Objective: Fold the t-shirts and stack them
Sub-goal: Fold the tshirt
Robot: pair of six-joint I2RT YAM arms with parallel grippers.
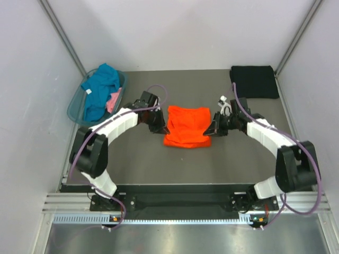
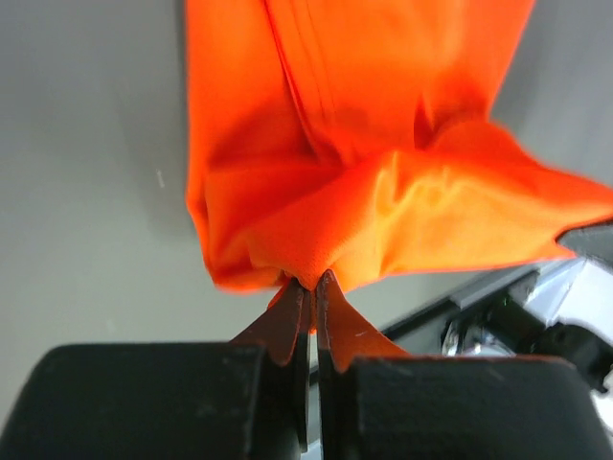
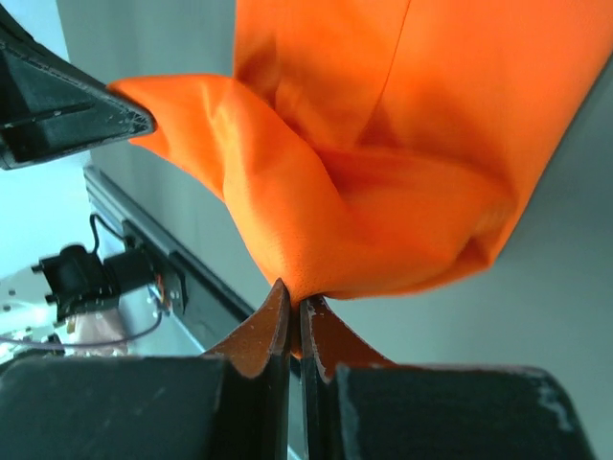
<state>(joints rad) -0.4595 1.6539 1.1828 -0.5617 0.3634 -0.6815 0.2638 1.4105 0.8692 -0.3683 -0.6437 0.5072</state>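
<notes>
The orange tee (image 1: 186,126) lay partly folded in the middle of the counter (image 1: 132,164), directly between the two arms. The left claw (image 1: 161,128) was at its left edge and the right claw (image 1: 212,128) at its right edge, so neither arm was nearer than the other. Both wrist views showed the jaws pressed together on a bunched pinch of orange cloth, the fabric fanning away from the fingertips and lifted a little off the counter at the near hem. The held edge ran left to right, across the line between the claws, with the rest of the tee spreading away toward the far side. Any coming fold would likely have to carry that near edge forward or back, with both claws moving together. A black tee (image 1: 254,81) sat folded at the far right corner, closer to the right arm and probably the place for the stack. A teal tee (image 1: 100,87) and a pink one (image 1: 113,100) were heaped in the basket (image 1: 74,108) at far left. No brand or writing could be read; a small white tag on the teal tee was too small to make out.
</notes>
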